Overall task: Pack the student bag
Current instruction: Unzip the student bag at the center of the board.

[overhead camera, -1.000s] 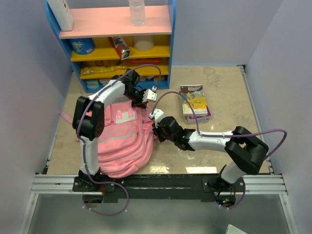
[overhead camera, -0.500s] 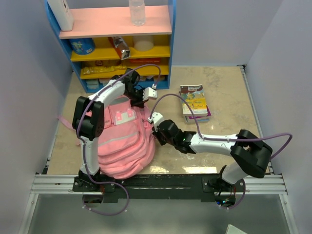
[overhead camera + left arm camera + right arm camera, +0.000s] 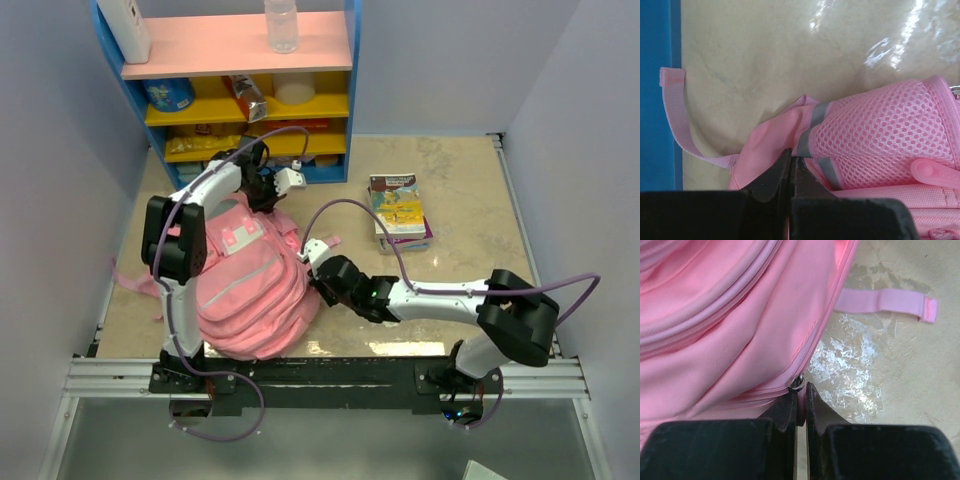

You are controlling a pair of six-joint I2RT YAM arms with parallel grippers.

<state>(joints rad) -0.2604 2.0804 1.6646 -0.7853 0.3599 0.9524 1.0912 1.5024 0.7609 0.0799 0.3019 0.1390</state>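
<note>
We see a beige marbled worktop (image 3: 460, 180) with a small stack of picture books (image 3: 399, 210) lying flat towards its right side, well apart from a blue shelf unit (image 3: 354, 70) standing at the far wall. On the unit's pink top board (image 3: 210, 45) a clear bottle (image 3: 281, 25) stands upright and a white object (image 3: 126, 28) sits at the left corner. On the yellow shelf below we make out a blue tub (image 3: 168, 95), a tilted packet (image 3: 246, 98) and a white round container (image 3: 294, 90).
</note>
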